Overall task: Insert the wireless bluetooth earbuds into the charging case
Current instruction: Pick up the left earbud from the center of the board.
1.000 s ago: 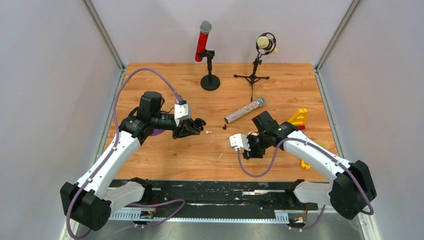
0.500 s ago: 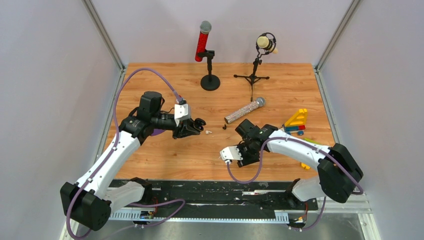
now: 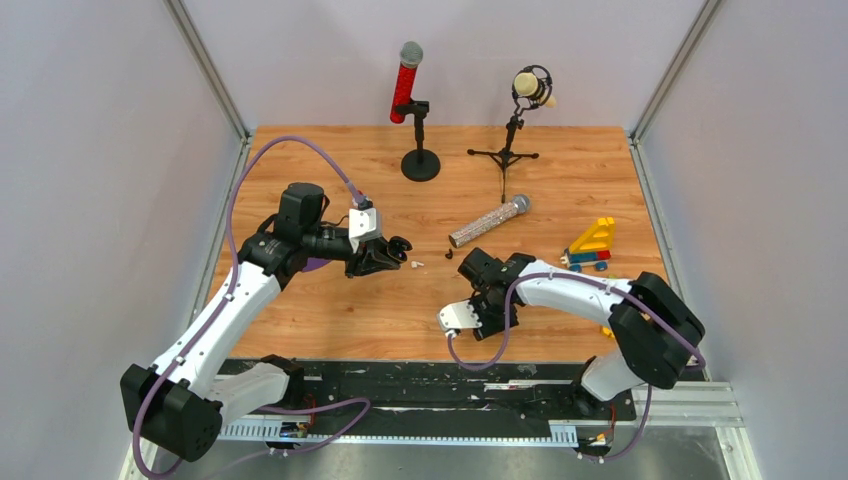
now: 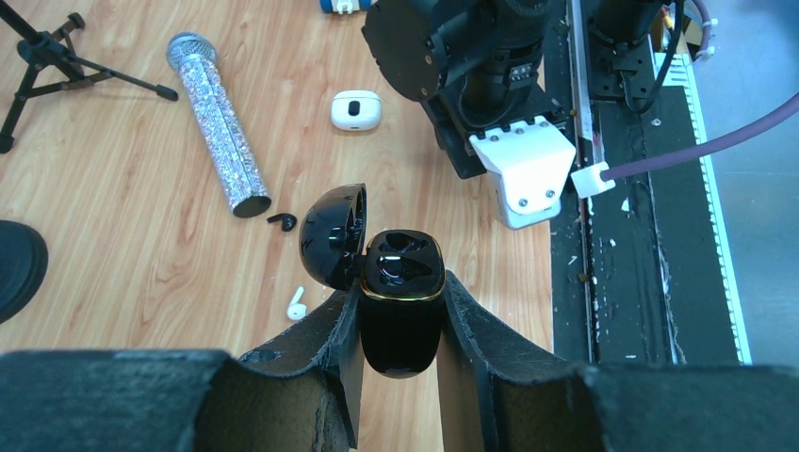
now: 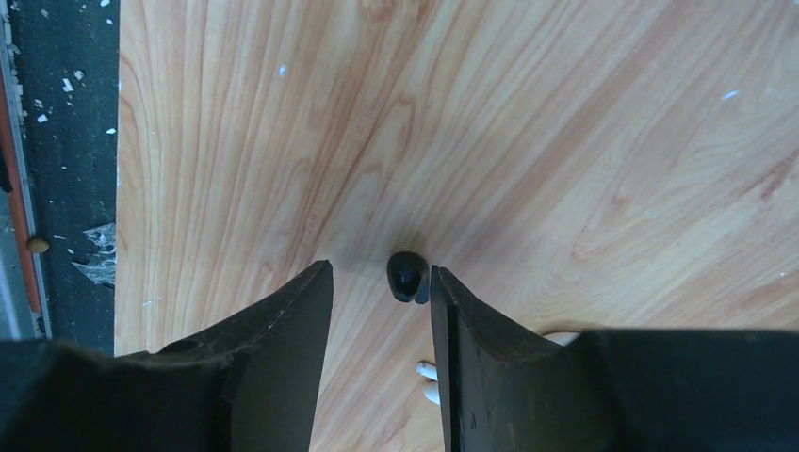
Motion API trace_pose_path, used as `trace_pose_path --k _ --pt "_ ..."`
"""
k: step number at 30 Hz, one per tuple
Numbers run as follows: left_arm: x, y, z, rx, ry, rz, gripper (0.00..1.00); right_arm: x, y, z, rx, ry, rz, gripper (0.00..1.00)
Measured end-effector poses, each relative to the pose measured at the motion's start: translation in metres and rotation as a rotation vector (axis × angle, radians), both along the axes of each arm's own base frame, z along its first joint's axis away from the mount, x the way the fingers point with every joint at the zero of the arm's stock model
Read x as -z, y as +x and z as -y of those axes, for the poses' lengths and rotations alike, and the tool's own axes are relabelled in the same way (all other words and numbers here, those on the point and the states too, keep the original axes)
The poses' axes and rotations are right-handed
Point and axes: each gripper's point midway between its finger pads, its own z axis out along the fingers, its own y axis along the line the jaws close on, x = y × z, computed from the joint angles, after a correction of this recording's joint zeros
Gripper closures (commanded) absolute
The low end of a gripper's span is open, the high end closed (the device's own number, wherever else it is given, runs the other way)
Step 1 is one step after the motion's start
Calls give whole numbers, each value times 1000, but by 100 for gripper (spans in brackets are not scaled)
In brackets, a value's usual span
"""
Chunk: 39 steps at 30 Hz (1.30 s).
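Moved nearer: right jaws, spread round black earbud [image 5: 407, 275]; left jaws pinching open black case [image 4: 402, 306]

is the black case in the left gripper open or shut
Open: the black charging case sits clamped in the left gripper, its lid swung back sideways.

We see a black earbud [image 5: 407, 276] on the wooden table [image 5: 584, 141], between our right gripper's [image 5: 379, 275] parted fingers, just beside one fingertip.

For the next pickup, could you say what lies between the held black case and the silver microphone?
A black earbud beside the microphone, shown in the left wrist view.
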Motion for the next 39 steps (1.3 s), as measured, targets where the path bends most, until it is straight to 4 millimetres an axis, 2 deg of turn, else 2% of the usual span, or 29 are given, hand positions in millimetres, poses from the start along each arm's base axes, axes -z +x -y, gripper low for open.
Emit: trace_pose_path --k 6,14,22,32,39 --pt "0 0 0 -1 0 1 81 9 0 3 -24 -63 12 58" --pt "0 0 0 -2 2 2 81 9 3 0 -63 -124 56 62" --pt "0 1 0 -1 2 5 81 10 9 3 -94 -201 119 72" --pt "0 1 0 -1 3 7 81 10 6 2 -136 -243 149 84" --pt "0 0 0 0 2 6 81 9 6 1 -129 -250 158 87"
